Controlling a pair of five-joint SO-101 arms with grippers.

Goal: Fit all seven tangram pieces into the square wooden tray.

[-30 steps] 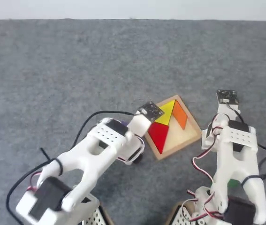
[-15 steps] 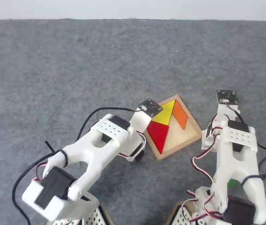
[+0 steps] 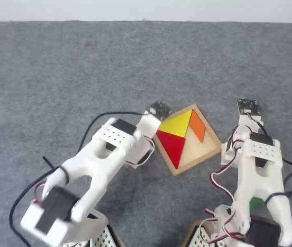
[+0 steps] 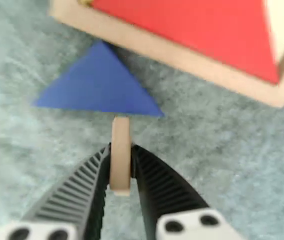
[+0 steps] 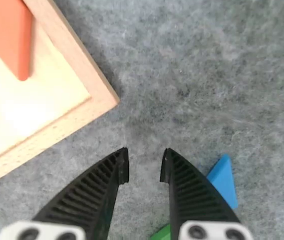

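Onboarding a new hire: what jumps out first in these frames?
The wooden tray between the arms holds a red triangle, yellow triangle and orange piece. Just outside its rim, the left gripper pinches a thin tan piece edge-on, next to a blue triangle on the grey mat.

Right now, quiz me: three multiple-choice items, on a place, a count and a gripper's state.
1. The blue triangle lies, relative to the tray: A inside it; B on the mat beside its rim; C stacked on its rim.
2. Coloured pieces lying in the tray: A one; B three; C six.
3. The right gripper is: A open and empty; B shut on a piece; C shut on the rim.
Key: 1 B, it lies on grey mat outside the rim. 2 B, red piece, yellow piece and orange piece. 3 A, its jaws stand apart over bare mat.
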